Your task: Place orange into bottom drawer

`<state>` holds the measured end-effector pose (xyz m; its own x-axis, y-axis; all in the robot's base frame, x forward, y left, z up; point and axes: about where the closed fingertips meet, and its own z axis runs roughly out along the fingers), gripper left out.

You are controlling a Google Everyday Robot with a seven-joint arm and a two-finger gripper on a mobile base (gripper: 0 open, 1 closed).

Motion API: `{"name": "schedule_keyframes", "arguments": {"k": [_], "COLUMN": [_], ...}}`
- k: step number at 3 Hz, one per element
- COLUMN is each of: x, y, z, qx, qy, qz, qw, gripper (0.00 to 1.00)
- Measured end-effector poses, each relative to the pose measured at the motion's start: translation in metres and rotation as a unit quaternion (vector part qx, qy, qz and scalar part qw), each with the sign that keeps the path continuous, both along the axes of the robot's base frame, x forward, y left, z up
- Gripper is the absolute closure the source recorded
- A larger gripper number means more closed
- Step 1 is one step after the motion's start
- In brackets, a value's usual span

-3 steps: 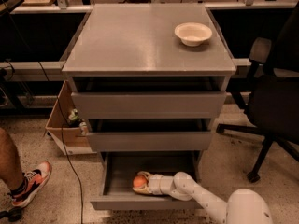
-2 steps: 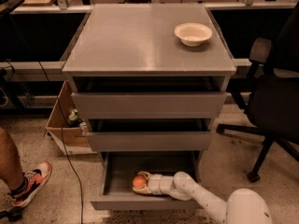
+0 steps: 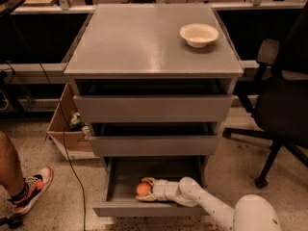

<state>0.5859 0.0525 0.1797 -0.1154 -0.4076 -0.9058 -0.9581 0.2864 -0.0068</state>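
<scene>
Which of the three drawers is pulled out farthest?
The bottom drawer: it juts past the middle drawer and top drawer, with the pincer at the orange inside it.

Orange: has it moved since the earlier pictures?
No. The orange stays at the same place in the bottom drawer, with the gripper at it.

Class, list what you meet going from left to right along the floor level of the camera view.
From the left: sneaker → cardboard box → orange in the bottom drawer, with the pincer at it → office chair.
</scene>
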Motion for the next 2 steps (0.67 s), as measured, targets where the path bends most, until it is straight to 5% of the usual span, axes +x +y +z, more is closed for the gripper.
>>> {"name": "schedule_keyframes", "arguments": {"k": [2], "x": [0.0000], "y": [0.0001], "z": [0.0000], "qx": [0.000], "qy": [0.000], "qz": [0.000], "qw": [1.0000], "gripper": [0.00]}}
